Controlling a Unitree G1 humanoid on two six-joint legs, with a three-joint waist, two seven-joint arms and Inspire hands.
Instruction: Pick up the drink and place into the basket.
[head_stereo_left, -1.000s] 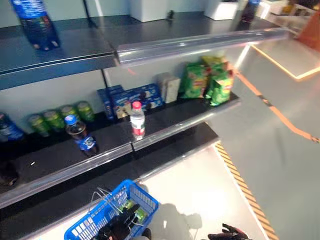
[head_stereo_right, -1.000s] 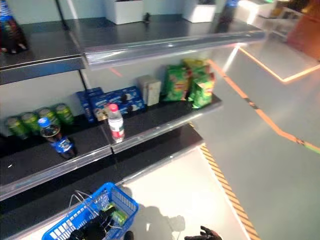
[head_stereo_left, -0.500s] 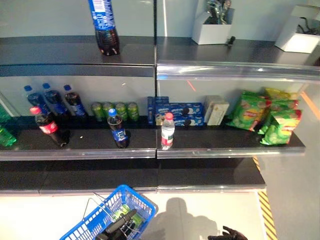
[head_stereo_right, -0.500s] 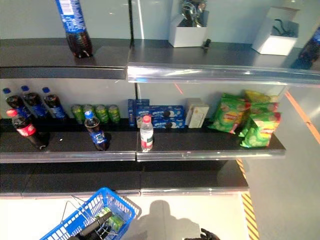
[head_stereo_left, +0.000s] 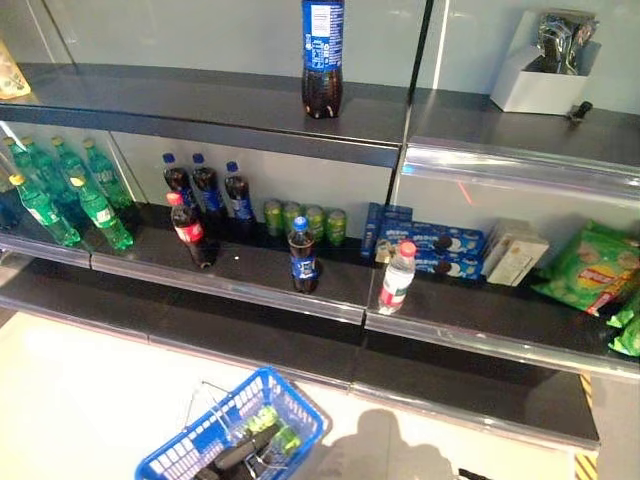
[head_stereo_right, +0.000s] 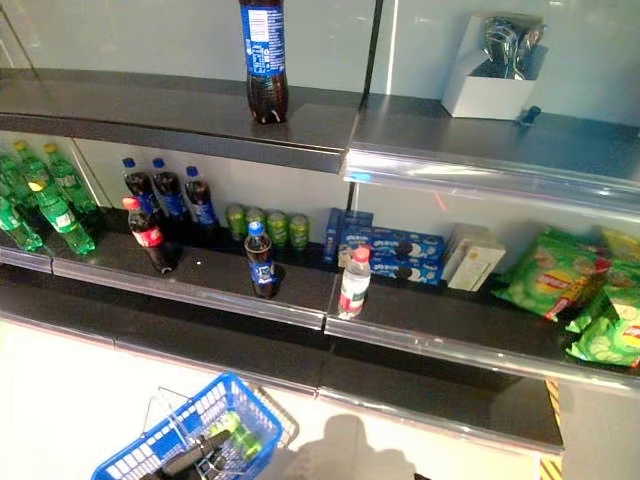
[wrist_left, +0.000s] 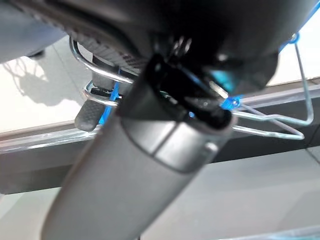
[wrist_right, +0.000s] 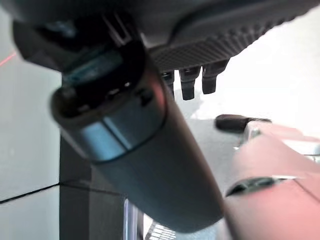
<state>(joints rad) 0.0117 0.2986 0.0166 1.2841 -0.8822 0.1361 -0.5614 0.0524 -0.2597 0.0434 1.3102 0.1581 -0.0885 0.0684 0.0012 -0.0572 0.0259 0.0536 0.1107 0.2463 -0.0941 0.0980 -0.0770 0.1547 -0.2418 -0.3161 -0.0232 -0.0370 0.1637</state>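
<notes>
Carrying blue basket (head_stereo_left: 200, 450) at 6 o'clock, left hand (wrist_left: 115, 80) curled round handle, ready for drink; right hand (wrist_right: 200, 75) fingers relaxed.

Both eye views look down from the head onto the shelves (head_stereo_left: 250, 270), sharing the blue basket (head_stereo_left: 290, 415) at lower left. Each wrist view sits very close along its own arm.

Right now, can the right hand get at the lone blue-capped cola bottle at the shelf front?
Probably not yet: the right hand hangs low, fingers relaxed, well short of the bottle. Nothing stands before it, though.
</notes>
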